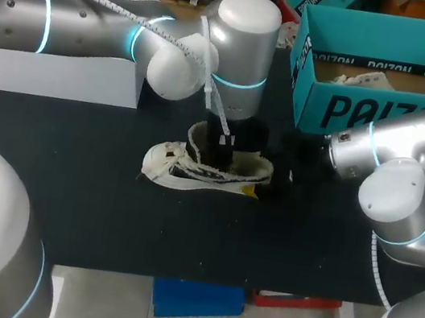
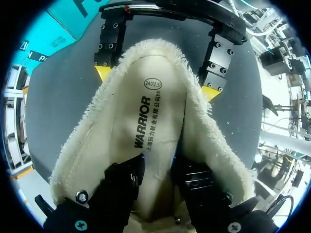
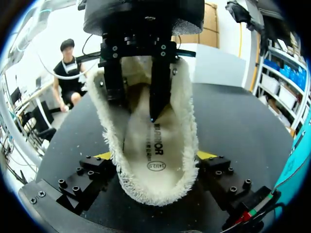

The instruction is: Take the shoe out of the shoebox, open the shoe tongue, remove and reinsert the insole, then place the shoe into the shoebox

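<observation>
Two grippers attend one shoe, and all places below are given from that shoe. Shoe: low, cream, dark markings on its side, fleecy lining around the collar. It stands with its opening upward on the dark surface, outside the shoebox. Insole: pale, printed face up, lying along the bed of the shoe, where the part in sight looks flat. Left gripper: comes down from above into the shoe's opening. Both black fingers are inside the collar, set a narrow way apart, with a strip of insole showing in the gap. Their tips are down against the insole and nothing is seen clamped between them. Right gripper: low on the surface at the shoe's heel end and spread wide. One yellow fingertip is at each side of the fleecy heel, so the heel is between the two but not held. Shoebox: teal, open-topped, on the surface beyond the shoe's heel end and well apart from it. Some pale crumpled paper lies inside it. White box: plain, beyond the shoe's toe end, apart from the shoe, under the left arm.
</observation>
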You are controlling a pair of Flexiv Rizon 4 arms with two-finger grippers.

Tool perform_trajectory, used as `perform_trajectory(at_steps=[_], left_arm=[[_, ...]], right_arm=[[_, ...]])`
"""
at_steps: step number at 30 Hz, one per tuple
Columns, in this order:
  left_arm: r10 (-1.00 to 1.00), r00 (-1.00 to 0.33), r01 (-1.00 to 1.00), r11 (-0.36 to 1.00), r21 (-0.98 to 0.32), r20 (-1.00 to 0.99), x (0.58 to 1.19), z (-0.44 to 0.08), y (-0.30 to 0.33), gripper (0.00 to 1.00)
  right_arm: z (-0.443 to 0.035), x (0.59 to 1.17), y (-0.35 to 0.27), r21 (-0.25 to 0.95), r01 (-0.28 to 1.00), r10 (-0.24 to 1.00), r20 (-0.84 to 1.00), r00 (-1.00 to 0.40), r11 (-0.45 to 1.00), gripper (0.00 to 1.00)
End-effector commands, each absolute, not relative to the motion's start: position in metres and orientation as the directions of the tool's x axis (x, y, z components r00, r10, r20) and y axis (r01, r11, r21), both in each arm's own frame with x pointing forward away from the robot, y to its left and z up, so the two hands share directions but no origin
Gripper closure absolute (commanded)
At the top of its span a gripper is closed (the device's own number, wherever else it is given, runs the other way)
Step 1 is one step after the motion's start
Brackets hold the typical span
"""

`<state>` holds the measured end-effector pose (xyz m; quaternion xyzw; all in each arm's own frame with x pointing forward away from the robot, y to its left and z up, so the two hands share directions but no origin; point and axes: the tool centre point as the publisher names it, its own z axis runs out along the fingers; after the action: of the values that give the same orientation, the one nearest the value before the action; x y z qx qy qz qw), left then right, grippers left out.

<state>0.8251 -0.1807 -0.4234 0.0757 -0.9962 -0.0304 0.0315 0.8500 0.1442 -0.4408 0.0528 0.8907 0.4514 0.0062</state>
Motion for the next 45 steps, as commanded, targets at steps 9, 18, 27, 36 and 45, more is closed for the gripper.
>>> perform_trajectory(at_steps=[9, 18, 27, 36, 45], left_arm=[[-0.158, -0.952, -0.196, 0.973, 0.123, -0.263, 0.82, -0.463, -0.175, 0.63], [-0.22, -0.882, -0.272, 0.96, 0.071, -0.417, 0.831, -0.482, -0.165, 0.62], [-0.351, -0.785, -0.338, 0.933, -0.123, -0.511, 0.849, -0.477, -0.157, 0.63], [-0.419, -0.735, -0.368, 0.907, -0.206, -0.533, 0.86, -0.479, -0.156, 0.58], [-0.406, -0.753, -0.365, 0.913, -0.183, -0.518, 0.865, -0.482, -0.162, 1.0]], right_arm=[[-0.444, 0.852, 0.145, 0.804, 0.09, 0.102, 0.037, -0.994, 0.587, 1.0], [-0.444, 0.852, 0.145, 0.804, 0.09, 0.102, 0.037, -0.994, 0.587, 1.0], [-0.444, 0.852, 0.145, 0.804, 0.09, 0.102, 0.037, -0.994, 0.587, 1.0], [-0.444, 0.852, 0.145, 0.804, 0.09, 0.102, 0.037, -0.994, 0.587, 1.0], [-0.444, 0.852, 0.145, 0.804, 0.09, 0.102, 0.037, -0.994, 0.587, 1.0]])
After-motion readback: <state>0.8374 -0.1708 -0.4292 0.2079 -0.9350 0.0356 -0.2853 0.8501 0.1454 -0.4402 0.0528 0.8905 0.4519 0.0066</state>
